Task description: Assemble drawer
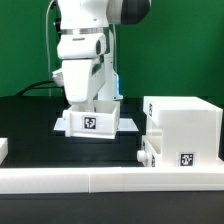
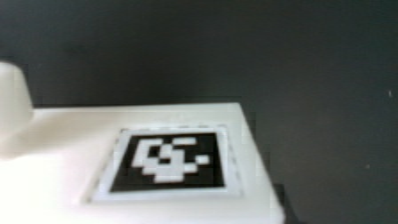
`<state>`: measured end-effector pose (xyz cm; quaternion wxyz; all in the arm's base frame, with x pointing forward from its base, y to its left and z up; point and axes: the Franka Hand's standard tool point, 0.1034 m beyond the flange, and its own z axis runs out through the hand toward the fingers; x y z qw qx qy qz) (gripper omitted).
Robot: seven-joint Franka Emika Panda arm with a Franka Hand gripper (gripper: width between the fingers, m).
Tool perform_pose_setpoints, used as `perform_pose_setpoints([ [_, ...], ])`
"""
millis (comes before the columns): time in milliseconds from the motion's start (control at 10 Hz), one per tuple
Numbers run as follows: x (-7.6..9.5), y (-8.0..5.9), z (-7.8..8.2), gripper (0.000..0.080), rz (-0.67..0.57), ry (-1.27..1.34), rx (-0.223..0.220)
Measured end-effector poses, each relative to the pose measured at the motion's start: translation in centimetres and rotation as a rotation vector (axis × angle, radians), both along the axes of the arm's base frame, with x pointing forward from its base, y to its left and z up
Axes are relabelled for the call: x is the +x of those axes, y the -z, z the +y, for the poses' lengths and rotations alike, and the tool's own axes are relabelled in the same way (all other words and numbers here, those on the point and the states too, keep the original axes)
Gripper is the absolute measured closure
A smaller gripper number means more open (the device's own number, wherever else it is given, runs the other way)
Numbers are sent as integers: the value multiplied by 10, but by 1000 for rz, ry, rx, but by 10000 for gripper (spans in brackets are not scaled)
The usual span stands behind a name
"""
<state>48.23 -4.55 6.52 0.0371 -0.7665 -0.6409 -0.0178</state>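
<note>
A small white drawer tray (image 1: 90, 120) with a black-and-white tag on its front is held up in my gripper above the table. My gripper (image 1: 95, 100) reaches down into it from above, and the tray walls hide the fingertips. The wrist view shows the tray's white surface (image 2: 71, 140) and its tag (image 2: 169, 160) very close and blurred, with no fingers in sight. The large white casing (image 1: 185, 125) stands to the exterior view's right and has a tag low on its front (image 1: 186, 158).
A flat white board (image 1: 130, 125) lies under and beside the tray. A long low white rail (image 1: 100, 180) runs along the front. A small white piece (image 1: 3, 148) shows at the exterior view's left edge. A small white knobbed part (image 1: 148, 155) sits at the casing's lower left corner.
</note>
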Motion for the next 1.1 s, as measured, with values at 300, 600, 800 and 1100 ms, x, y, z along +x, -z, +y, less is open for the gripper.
perform_pose_setpoints([
  [300, 21, 0, 1, 758, -21, -209, -8],
  [600, 40, 1, 10, 758, -34, -223, -3],
  [800, 38, 3, 8, 758, -29, -219, -2],
  [1100, 46, 7, 18, 758, -25, -193, 6],
])
